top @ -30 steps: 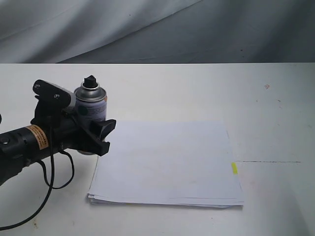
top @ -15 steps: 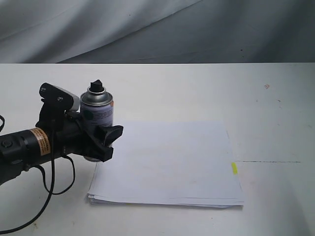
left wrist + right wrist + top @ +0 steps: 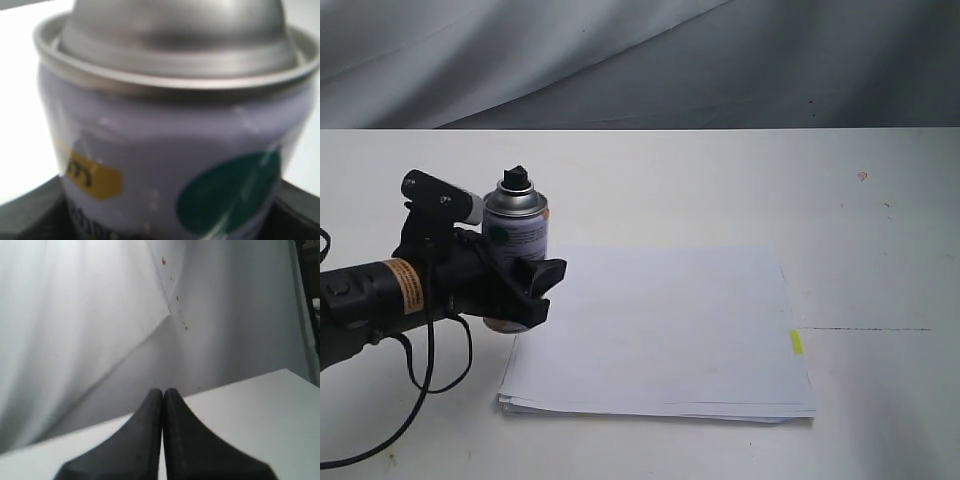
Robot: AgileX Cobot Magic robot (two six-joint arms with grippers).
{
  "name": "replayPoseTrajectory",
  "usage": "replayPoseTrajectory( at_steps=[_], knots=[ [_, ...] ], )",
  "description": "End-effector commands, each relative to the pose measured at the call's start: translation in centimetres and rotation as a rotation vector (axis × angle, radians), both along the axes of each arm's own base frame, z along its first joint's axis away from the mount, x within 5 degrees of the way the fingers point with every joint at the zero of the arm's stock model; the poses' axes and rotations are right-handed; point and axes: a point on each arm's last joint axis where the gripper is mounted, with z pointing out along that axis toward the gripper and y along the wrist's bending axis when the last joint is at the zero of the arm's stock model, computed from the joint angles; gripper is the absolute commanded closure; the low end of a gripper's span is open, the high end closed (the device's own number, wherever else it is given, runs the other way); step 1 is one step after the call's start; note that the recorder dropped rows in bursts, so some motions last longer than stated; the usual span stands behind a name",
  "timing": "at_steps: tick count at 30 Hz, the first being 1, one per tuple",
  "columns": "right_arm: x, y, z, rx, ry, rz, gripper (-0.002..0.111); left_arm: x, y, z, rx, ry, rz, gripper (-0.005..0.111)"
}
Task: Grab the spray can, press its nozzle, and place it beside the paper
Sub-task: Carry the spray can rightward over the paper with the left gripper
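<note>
Spray can [image 3: 515, 240] is clamped around its lower body by the left gripper [image 3: 518, 285], upright at the left edge of the paper [image 3: 660, 330], near the far corner. Its base looks close to that edge. Let go here, it could catch the fanned sheets and tip. Nothing touches the nozzle [image 3: 516, 177]; whether it has been pressed cannot be told.

Black arm with an orange band, and dark tapered grippers.
At the lower left of the exterior view, the left arm [image 3: 360, 300] is a black cylinder with an orange label [image 3: 408, 283] in dark print, and a thin black cable [image 3: 420, 375] loops beneath it. A black bracket [image 3: 420, 235] with small pale screw heads carries a silver-ended camera [image 3: 460, 205]. The left gripper [image 3: 530, 275] has chunky matte-black fingers [image 3: 545, 272]. The right gripper [image 3: 163, 392], bottom centre of its wrist view, shows smooth black fingers [image 3: 140, 440] with rounded tips.
</note>
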Motion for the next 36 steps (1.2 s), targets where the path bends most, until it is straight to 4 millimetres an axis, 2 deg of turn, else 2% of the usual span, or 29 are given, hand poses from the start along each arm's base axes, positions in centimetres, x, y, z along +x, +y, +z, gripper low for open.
replayPoseTrajectory(
  at_steps=[1, 5, 9, 14, 18, 22, 25, 32, 36],
  knots=[
    [-0.5, -0.4, 1.3, 0.253, -0.266, -0.003, 0.108, 1.3, 0.1, 1.0, 0.034, 0.035, 0.052, 0.107],
    [-0.9, -0.8, 2.0, 0.285, -0.386, -0.028, 0.108, 1.5, 0.1, 1.1, 0.041, 0.037, 0.056, 0.107],
    [-0.9, -0.8, 2.1, 0.282, -0.388, -0.029, 0.108, 1.4, -0.3, 1.2, 0.046, 0.032, 0.04, 0.107],
    [-0.7, -0.6, 1.6, 0.328, -0.35, -0.009, 0.108, 1.6, -2.7, 2.1, 0.078, -0.006, -0.044, 0.107],
    [-0.6, -0.5, 1.5, 0.304, -0.322, 0.003, 0.108, 2.7, -3.7, 3.4, 0.123, -0.011, -0.049, 0.107],
    [-0.9, 0.1, 4.0, 0.114, -0.287, 0.018, 0.108, 3.3, -3.9, 4.4, 0.109, -0.042, -0.043, 0.107],
    [-1.4, 0.5, 6.0, 0.052, -0.259, 0.024, 0.108, 3.4, -4.1, 4.7, 0.126, -0.067, -0.073, 0.107],
    [0.4, 0.2, 8.3, 0.119, -0.079, 0.062, 0.108, 3.3, -4.6, 5.0, 0.15, -0.138, -0.159, 0.107],
    [2.5, 0.3, 9.6, 0.067, 0.055, 0.146, 0.108, 3.5, -4.8, 5.5, 0.094, -0.159, -0.145, 0.107]
  ],
)
